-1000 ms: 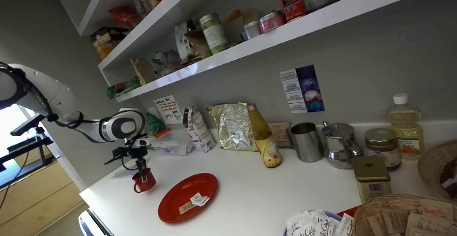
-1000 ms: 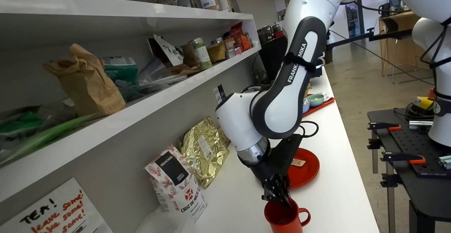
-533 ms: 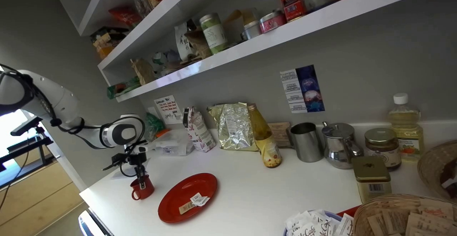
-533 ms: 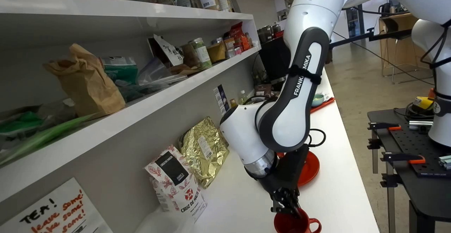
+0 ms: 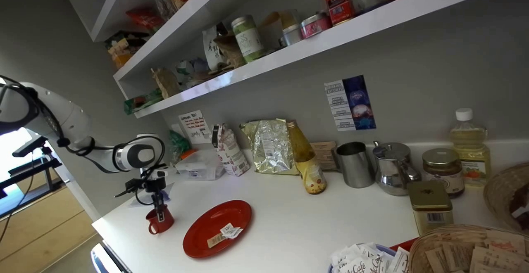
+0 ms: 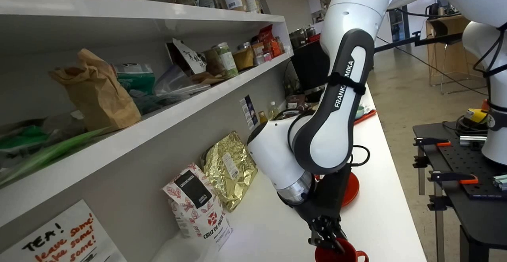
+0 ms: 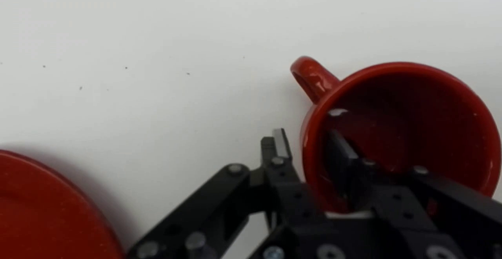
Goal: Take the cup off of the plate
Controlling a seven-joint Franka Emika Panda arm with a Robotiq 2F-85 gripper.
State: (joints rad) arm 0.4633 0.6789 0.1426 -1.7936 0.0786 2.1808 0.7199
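Where clearest (wrist view), cup wall (image 7: 313,141) between fingers (image 7: 285,180)

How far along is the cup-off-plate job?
Done: the cup looks set down on the white counter, apart from the plate.
In hand: the gripper looks open, straddling the cup's wall, with a visible gap outside the rim.
Left: probably just lifting the gripper clear, since one finger sits inside the cup.
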